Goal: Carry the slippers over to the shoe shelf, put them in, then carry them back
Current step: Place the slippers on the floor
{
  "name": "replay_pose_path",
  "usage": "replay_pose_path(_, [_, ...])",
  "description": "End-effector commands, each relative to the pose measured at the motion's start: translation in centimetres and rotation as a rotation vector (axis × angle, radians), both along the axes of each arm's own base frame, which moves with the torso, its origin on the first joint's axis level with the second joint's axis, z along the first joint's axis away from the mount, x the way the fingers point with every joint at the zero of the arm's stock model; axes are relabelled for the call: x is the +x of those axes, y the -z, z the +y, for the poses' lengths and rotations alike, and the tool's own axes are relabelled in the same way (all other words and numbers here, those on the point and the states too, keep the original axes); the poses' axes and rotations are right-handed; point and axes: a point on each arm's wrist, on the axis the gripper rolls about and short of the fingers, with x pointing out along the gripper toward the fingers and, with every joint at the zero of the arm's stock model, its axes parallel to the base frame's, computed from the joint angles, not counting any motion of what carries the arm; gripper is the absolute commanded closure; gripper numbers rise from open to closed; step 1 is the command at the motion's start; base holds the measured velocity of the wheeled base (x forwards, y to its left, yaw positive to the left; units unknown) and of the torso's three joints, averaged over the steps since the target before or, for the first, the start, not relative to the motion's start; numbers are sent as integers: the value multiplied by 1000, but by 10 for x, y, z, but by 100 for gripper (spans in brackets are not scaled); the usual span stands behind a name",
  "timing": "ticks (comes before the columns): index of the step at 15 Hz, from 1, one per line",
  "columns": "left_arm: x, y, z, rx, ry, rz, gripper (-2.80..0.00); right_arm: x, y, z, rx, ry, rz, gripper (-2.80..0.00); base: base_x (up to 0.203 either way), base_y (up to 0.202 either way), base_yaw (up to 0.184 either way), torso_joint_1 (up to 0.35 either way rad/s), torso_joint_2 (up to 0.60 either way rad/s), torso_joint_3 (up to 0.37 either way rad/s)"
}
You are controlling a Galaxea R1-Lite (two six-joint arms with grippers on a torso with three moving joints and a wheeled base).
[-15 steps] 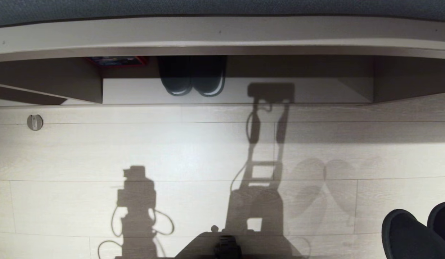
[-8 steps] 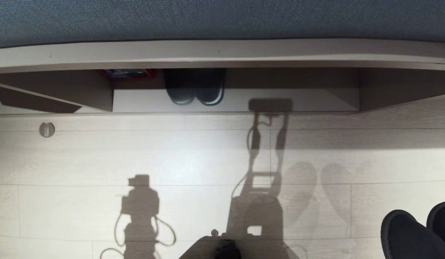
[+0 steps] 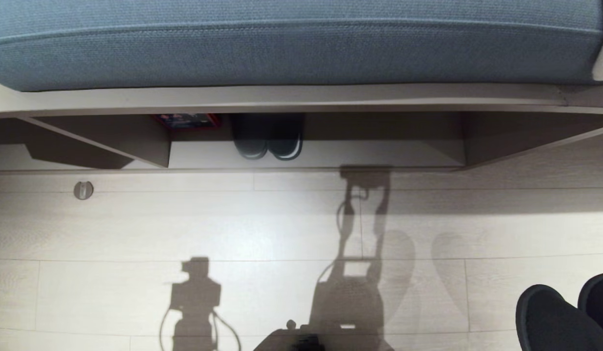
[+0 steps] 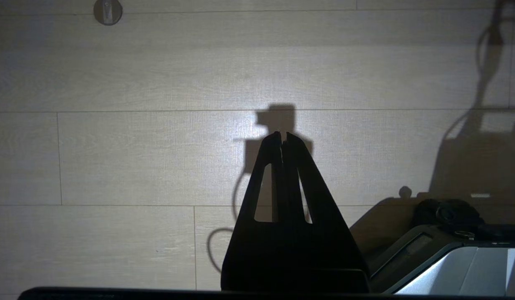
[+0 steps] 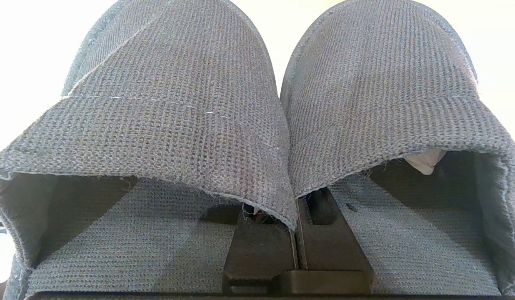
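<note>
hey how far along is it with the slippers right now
Picked up: the right pincer is shut on the slippers, one finger inside each. In hand: carrying them, off the floor. Left: put them in the shoe shelf beside the dark pair, then bring them back. Left pincer idle, shut.

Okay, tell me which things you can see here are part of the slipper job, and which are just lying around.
Part of the job:
- slippers, clamped at their inner edges by the right gripper
- shoe shelf, open compartment ahead

Just lying about:
- dark closed-toe pair inside the shelf
- red-edged box beside that pair
- blue cushion on top
- round floor fitting
- left gripper, shut, empty, over the floor
</note>
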Motion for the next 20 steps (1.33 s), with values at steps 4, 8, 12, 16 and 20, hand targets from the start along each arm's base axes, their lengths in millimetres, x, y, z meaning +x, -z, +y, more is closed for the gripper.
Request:
replay_pose_path(4, [0,0,0,0,0,0,0,0,0,0,-11,-6,4,0,0,0,0,-1,3,201])
replay_pose_path(8, [0,0,0,0,-1,1,0,0,0,0,-10,-6,4,0,0,0,0,0,3,204])
replay_pose_path(12, [0,0,0,0,-1,0,0,0,0,0,-11,-6,4,0,0,0,0,3,4,201])
replay_pose_path(16, [0,0,0,0,0,1,0,0,0,0,-13,-6,4,0,0,0,0,2,3,202])
replay_pose_path(20, [0,0,0,0,0,0,0,0,0,0,-13,-6,3,0,0,0,0,3,2,199])
